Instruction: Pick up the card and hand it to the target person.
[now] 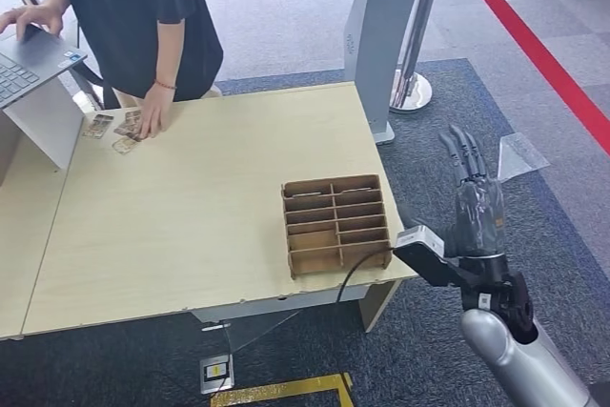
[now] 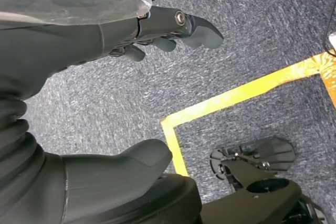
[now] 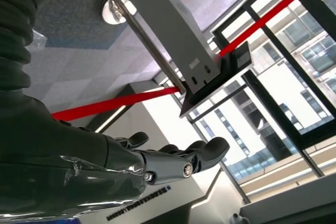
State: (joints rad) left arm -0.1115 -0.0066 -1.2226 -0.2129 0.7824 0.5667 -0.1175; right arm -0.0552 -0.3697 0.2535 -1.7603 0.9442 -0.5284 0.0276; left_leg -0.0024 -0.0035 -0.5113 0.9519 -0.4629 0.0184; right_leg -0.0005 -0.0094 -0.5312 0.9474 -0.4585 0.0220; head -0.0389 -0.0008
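Several cards (image 1: 110, 129) lie at the table's far left, where a person (image 1: 136, 7) in a dark shirt presses a hand (image 1: 152, 113) on them. A brown wooden slotted rack (image 1: 335, 223) stands near the front right edge of the table (image 1: 194, 207); I cannot tell what its slots hold. My right hand (image 1: 471, 199) is raised off the table's right side, just right of the rack, fingers straight and apart, holding nothing; the right wrist view shows this right hand (image 3: 130, 163) empty too. My left hand (image 2: 118, 32) hangs over the carpet with nothing in it.
A grey laptop (image 1: 29, 59) sits on a stand at the far left, under the person's other hand. A grey kiosk post (image 1: 381, 26) stands behind the table's right corner. A red belt hangs from a barrier post, and yellow tape (image 2: 238, 94) marks the carpet. A floor socket (image 1: 215, 370) lies below the table front.
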